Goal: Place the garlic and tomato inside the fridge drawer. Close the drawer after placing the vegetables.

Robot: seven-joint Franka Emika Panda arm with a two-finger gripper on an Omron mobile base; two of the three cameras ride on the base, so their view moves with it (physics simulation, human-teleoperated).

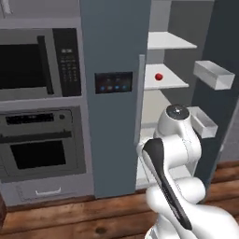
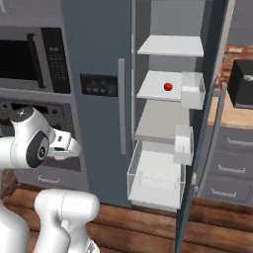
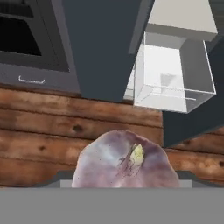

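The garlic point(image 3: 127, 162), a pale lilac bulb, fills the bottom of the hand view and covers the fingertips, with my gripper point(image 2: 67, 144) shut on it. The hand hangs low in front of the closed left fridge door, over the wooden floor. The fridge drawer point(image 2: 155, 180) stands pulled out at the bottom of the open fridge, with clear walls and a bare white bottom; in the hand view the fridge drawer point(image 3: 175, 81) lies ahead and to the right. The tomato point(image 1: 158, 76) point(image 2: 168, 87), small and red, rests on the second white shelf above.
The right fridge door stands open with clear door trays point(image 1: 214, 74) point(image 2: 192, 90) point(image 2: 183, 143) near the drawer. A microwave point(image 1: 37, 60) and oven point(image 1: 42, 149) sit to the left. A counter with a black appliance point(image 2: 242, 84) is on the right.
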